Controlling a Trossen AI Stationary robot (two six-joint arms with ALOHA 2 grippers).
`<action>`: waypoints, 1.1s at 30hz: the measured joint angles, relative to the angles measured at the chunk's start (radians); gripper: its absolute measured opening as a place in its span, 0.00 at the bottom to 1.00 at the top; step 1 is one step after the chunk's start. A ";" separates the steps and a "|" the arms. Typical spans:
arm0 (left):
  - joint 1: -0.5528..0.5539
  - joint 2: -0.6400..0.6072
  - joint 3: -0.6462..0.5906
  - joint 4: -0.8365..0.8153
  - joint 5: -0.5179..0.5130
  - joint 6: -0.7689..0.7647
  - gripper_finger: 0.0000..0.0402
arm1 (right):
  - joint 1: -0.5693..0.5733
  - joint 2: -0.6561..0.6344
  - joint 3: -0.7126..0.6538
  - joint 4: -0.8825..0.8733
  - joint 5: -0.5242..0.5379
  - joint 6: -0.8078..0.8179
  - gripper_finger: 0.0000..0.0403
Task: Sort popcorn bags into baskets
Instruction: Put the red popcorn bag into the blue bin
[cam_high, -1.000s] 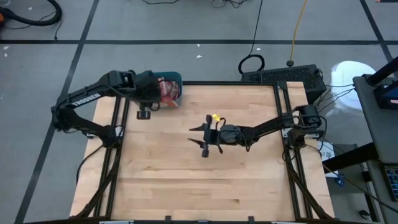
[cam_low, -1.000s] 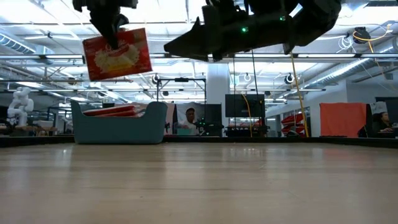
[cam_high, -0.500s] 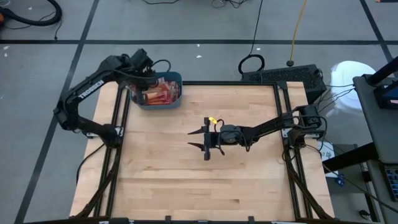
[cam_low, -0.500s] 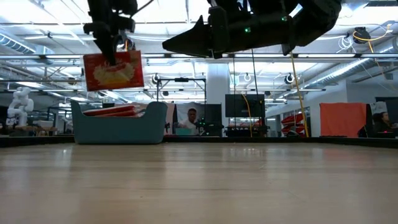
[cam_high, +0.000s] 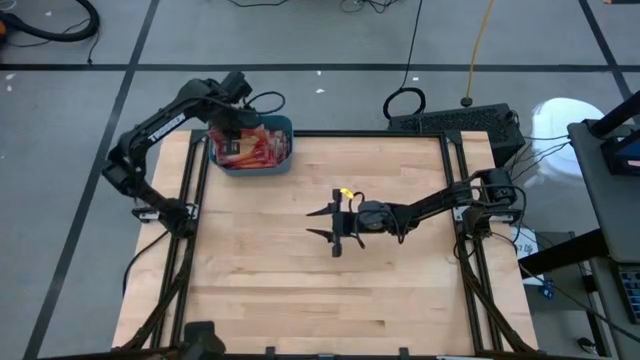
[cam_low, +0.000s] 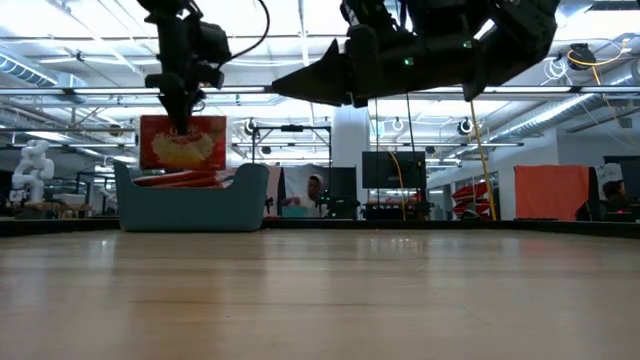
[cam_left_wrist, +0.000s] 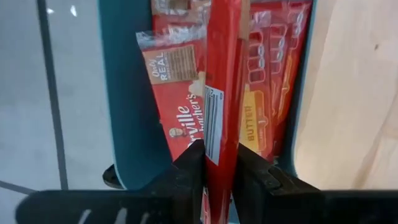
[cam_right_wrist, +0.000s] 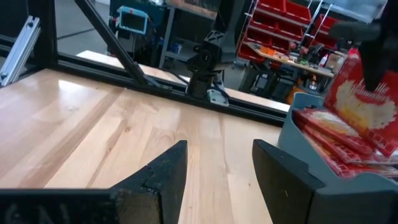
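Note:
My left gripper (cam_high: 232, 137) is over the teal basket (cam_high: 284, 160) at the table's far left corner, shut on one red popcorn bag (cam_low: 182, 142) that hangs into the basket. Several more red bags (cam_left_wrist: 277, 74) lie stacked inside the basket (cam_low: 190, 205). In the left wrist view the held bag (cam_left_wrist: 224, 74) shows edge-on between my dark fingers. My right gripper (cam_high: 331, 223) hovers open above the middle of the table, holding nothing, its fingertips (cam_right_wrist: 214, 165) pointing toward the basket (cam_right_wrist: 348, 199). My left gripper pinches the bag's upper edge (cam_left_wrist: 219, 163) between its two fingers, coming from above and pointing down. The bag hangs upright below the fingers, its lower end (cam_low: 182, 165) at the basket's rim, above the bags lying inside.
Bare wooden tabletop (cam_high: 300, 290) stretches in front of the basket and around the right gripper. A black frame rail (cam_high: 370, 133) runs along the far edge. A keyboard (cam_high: 455, 122) lies off to the right of the table. Shelves and a person show in the room behind.
My left gripper has carried the bag toward the far left corner, from beside the basket to over it, and lowered it until the bag's lower end reaches the basket's rim. The bag has gone from tilted to upright. The right gripper has stayed nearly still.

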 joint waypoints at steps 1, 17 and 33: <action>0.007 0.010 0.000 0.000 0.000 0.010 0.18 | 0.001 0.000 -0.002 0.008 0.000 0.000 0.43; 0.053 0.094 0.001 0.063 -0.137 -0.069 0.19 | 0.003 0.000 -0.010 0.030 -0.001 -0.005 0.43; 0.053 0.095 0.001 0.109 -0.210 -0.108 0.57 | 0.003 0.000 -0.010 0.029 -0.001 -0.007 0.43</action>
